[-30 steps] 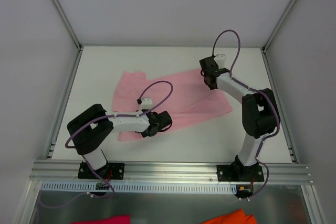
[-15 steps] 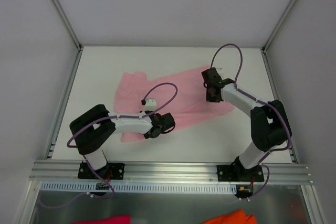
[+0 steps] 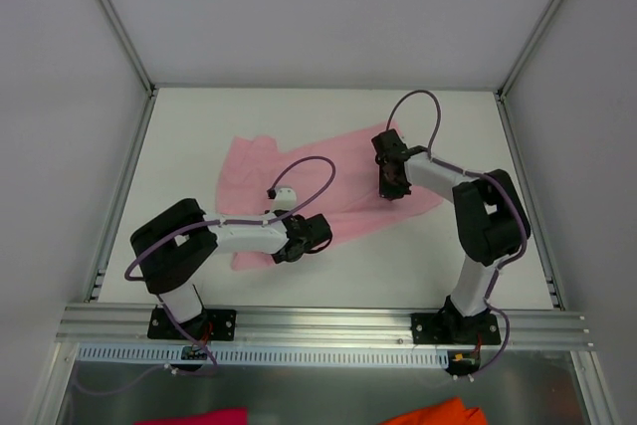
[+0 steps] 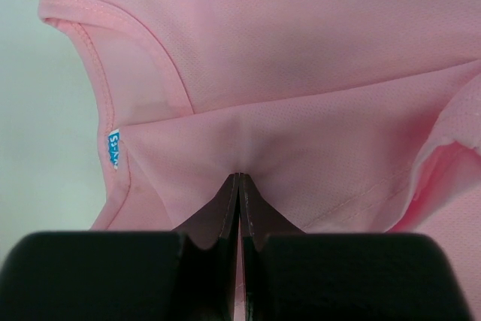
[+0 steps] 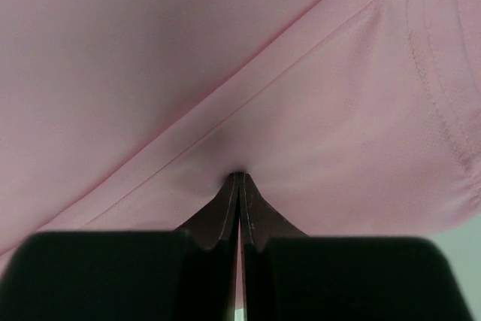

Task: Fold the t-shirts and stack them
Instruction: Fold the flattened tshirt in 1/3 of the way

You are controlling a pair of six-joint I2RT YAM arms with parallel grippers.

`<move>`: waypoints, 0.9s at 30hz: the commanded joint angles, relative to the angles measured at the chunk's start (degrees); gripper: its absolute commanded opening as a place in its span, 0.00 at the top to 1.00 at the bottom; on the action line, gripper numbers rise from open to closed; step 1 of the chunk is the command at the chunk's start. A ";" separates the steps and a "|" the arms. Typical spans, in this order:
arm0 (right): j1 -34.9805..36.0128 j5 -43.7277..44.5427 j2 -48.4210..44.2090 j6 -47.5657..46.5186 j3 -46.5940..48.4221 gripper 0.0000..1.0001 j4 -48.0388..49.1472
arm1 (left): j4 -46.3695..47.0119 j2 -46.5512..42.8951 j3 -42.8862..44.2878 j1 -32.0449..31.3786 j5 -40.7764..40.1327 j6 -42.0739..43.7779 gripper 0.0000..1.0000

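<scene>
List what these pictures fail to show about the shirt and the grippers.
- Left wrist view: print on the neck label, too small to read.
- Right wrist view: the t-shirt fills the frame, so which part the right gripper pinches is unclear.
- Top view: magenta cloth and orange cloth, cut off by the bottom edge.

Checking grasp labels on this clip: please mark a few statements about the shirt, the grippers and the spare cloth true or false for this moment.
1. The left gripper and the right gripper are each shut on the pink t-shirt. True.
2. The pink t-shirt is folded into a compact stack. False: it lies spread out and rumpled on the table.
3. The neck label shows in the left wrist view. True.
4. The orange cloth touches the pink t-shirt. False: it lies on the near side of the metal rail, apart from it.
</scene>
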 commanded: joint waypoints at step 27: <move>-3.24 14.74 16.21 -5.38 27.58 0.99 -2.86 | -7.54 -4.33 -2.12 -4.41 0.75 -8.25 1.00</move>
